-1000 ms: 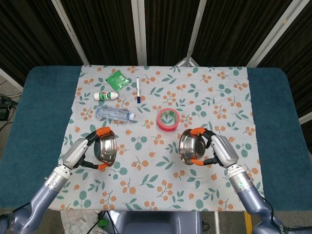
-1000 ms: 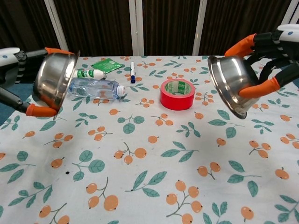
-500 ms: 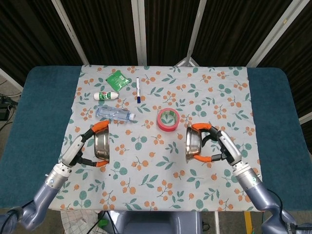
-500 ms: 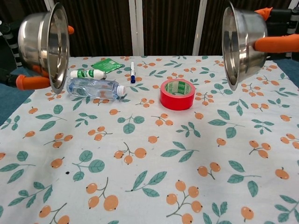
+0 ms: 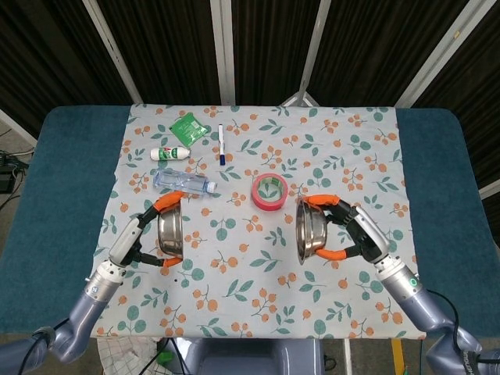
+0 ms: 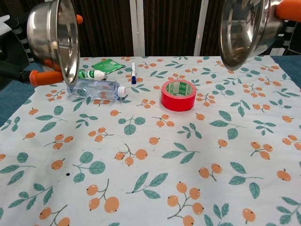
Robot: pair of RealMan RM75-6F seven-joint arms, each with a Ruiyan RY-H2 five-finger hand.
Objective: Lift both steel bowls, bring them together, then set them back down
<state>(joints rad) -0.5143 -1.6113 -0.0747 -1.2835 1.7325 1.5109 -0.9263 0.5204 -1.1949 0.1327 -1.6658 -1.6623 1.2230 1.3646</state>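
Note:
Two steel bowls are held up in the air, tipped on edge with their mouths facing each other across a wide gap. My left hand (image 5: pixel 142 234) (image 6: pixel 28 61) grips the left bowl (image 5: pixel 170 233) (image 6: pixel 54 40) by its rim with orange-tipped fingers. My right hand (image 5: pixel 355 234) (image 6: pixel 288 14) holds the right bowl (image 5: pixel 308 230) (image 6: pixel 244 28) the same way, high at the chest view's top right edge. Both bowls hang well above the floral cloth (image 5: pixel 258 281) (image 6: pixel 155 188).
A red tape roll (image 5: pixel 269 191) (image 6: pixel 178 95) lies on the cloth between the bowls. A clear plastic bottle (image 5: pixel 183 183) (image 6: pixel 94 88), a small white bottle (image 5: pixel 170 154), a green packet (image 5: pixel 189 127) and a marker (image 5: pixel 221 144) lie at the back left. Blue table (image 5: pixel 62 195) borders the cloth.
Both hands have raised their bowls higher and turned them more on edge. The bowls have drifted slightly inward toward each other.

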